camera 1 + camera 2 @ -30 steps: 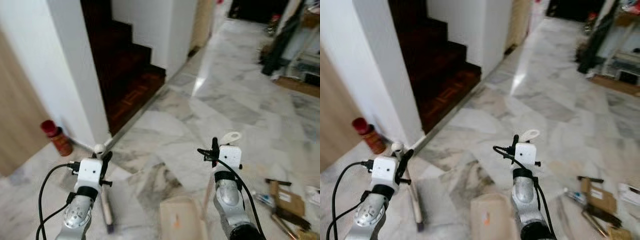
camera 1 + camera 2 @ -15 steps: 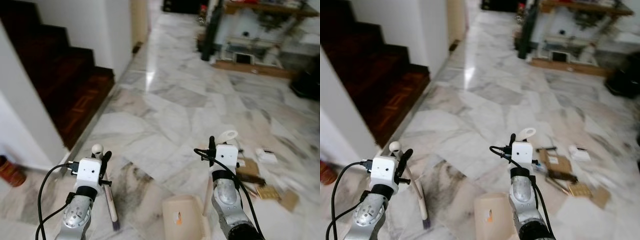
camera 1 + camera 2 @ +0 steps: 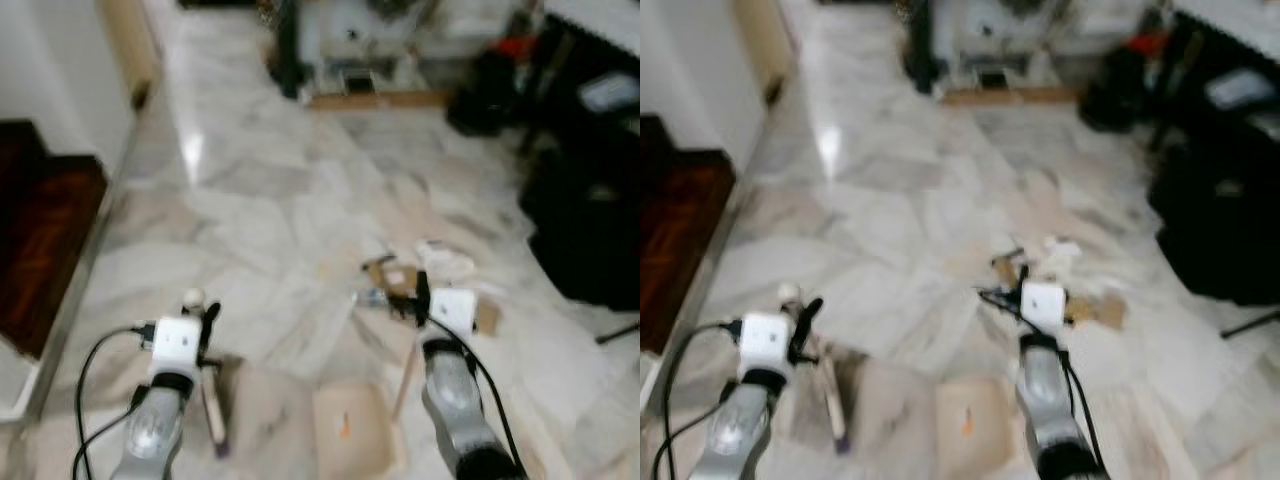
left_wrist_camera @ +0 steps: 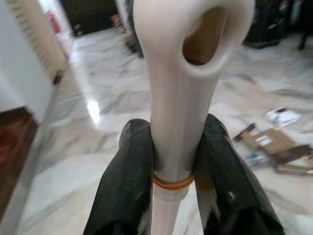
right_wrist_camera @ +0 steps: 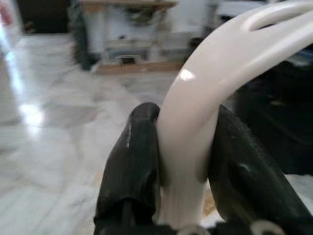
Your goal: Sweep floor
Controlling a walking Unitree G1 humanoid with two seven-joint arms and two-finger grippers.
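The jaws of the left gripper (image 4: pixel 173 166) are pressed on a cream broom handle (image 4: pixel 178 98), one black finger (image 4: pixel 129 181) on each side of it. The handle ends above the jaws in a rounded tip with a hole in it, and a thin orange ring goes around it just at the jaws. In the head views the left gripper (image 3: pixel 207 325) is low on the left, and the broom handle (image 3: pixel 212 405) goes down from it to the floor (image 3: pixel 250 220), where a dark end shows.

The jaws of the right gripper (image 5: pixel 183 161) pinch a curved cream handle (image 5: pixel 210 78) in the same way, with one finger (image 5: pixel 129 166) on each side. This is the handle of the dustpan. In the head views the right gripper (image 3: pixel 422 300) is low on the right, a thin stick goes down from it, and the beige dustpan (image 3: pixel 350 430) sits on the floor between the two arms.

The floor is of pale marble with grey veins. Just ahead of the right gripper some litter (image 3: pixel 420 270) lies on it: pieces of brown cardboard and something white; the blur hides the details. To the left there is a dark wooden stair (image 3: pixel 40 230) beside a white wall. Far ahead stands a low shelf (image 3: pixel 360 50), and on the right side some black things (image 3: pixel 580 200) that I cannot identify.
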